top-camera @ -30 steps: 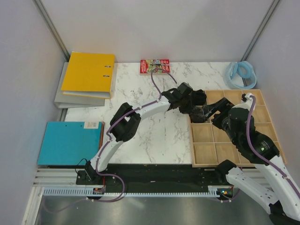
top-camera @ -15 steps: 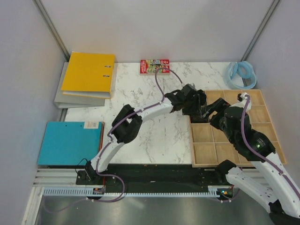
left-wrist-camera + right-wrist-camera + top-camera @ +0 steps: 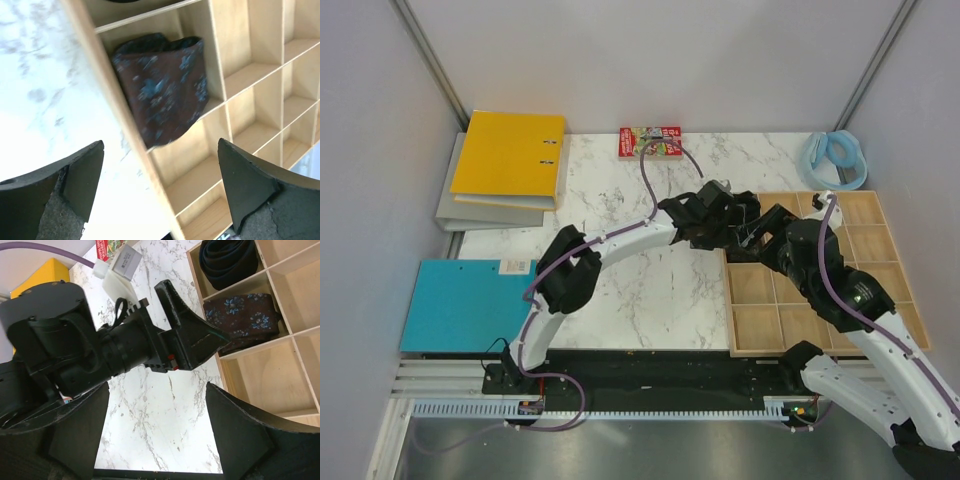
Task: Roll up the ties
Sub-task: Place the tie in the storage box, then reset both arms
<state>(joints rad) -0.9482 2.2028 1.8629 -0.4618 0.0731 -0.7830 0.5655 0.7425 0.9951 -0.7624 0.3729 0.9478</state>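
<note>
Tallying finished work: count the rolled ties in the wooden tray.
2. A dark coil sits in one edge compartment of the tray; a brown blue-flowered roll fills the adjoining compartment. Others may be hidden.

One rolled tie [image 3: 162, 90] is dark brown, dotted with small blue flowers; the coil [image 3: 229, 257] beside it looks plain blue-black. Their tray [image 3: 890, 245] is pale bare wood, and the desk [image 3: 620, 190] is white marble veined grey. Further off are a yellow binder [image 3: 510, 152], a teal folder [image 3: 460, 305], a red booklet [image 3: 648, 140] and a pale blue band [image 3: 835, 158].
</note>
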